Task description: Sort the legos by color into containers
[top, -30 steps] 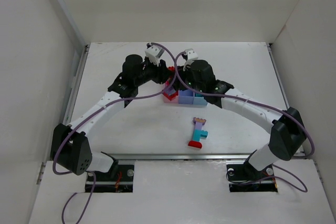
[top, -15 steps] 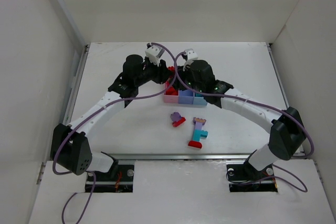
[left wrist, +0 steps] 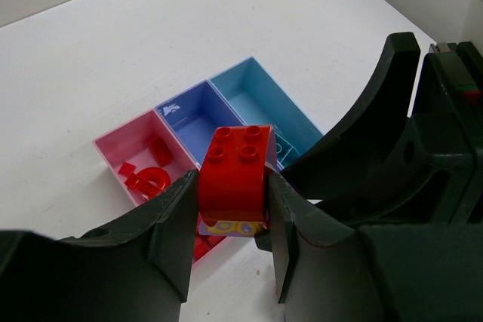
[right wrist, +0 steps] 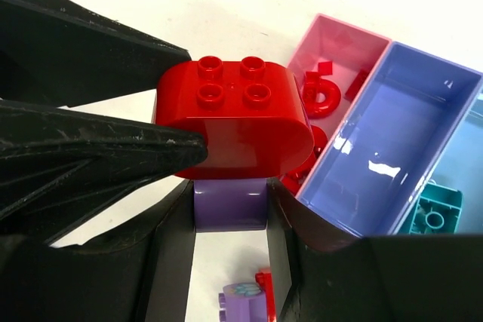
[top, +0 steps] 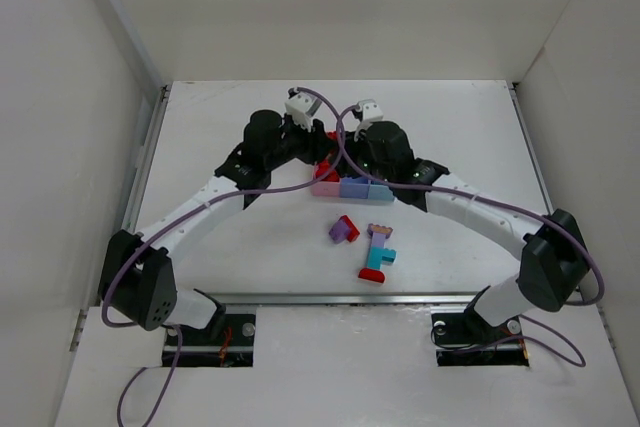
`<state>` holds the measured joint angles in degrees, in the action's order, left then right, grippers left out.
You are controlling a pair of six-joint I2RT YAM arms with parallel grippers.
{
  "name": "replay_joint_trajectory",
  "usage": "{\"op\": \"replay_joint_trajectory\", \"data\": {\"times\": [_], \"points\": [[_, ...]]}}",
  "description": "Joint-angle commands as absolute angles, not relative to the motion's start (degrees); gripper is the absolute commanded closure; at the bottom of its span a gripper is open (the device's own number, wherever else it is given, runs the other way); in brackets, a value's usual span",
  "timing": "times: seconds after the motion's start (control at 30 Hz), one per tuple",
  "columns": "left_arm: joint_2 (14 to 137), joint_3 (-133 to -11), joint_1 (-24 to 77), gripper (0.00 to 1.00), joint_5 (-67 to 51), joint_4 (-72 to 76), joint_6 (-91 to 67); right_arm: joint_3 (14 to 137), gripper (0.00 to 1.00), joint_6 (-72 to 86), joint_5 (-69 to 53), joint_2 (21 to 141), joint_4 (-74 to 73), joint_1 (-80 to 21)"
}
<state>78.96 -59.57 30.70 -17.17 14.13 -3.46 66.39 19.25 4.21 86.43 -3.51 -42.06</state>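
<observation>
Left wrist view: the left gripper (left wrist: 231, 197) pinches a red brick (left wrist: 232, 162), held above the row of bins (left wrist: 192, 122) at mid-frame. Small red pieces (left wrist: 147, 179) lie in the pink bin (left wrist: 136, 145). In the right wrist view, the right gripper (right wrist: 230, 220) clamps the purple brick (right wrist: 230, 203) joined beneath that red one. In the top view, a red-and-purple clump (top: 344, 230) and a mixed clump (top: 377, 254) lie below the bins.

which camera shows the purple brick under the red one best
Right wrist: the purple brick shows a whole face, clamped in the right pincer beneath the red brick. Left wrist shows only its patterned lower edge; in the top view it is hidden.
</observation>
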Motion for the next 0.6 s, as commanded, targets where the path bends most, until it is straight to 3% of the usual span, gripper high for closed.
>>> {"op": "replay_joint_trajectory", "data": {"times": [0.0, 0.57], "points": [[79.0, -60.8, 28.9, 1.00, -9.3, 21.9, -3.2, 64.3, 1.00, 18.7, 6.2, 83.5, -10.2, -42.5], [82.9, -66.3, 28.4, 1.00, -9.3, 22.4, -3.7, 61.5, 1.00, 18.2, 8.9, 86.1, -16.2, -41.9]]}}
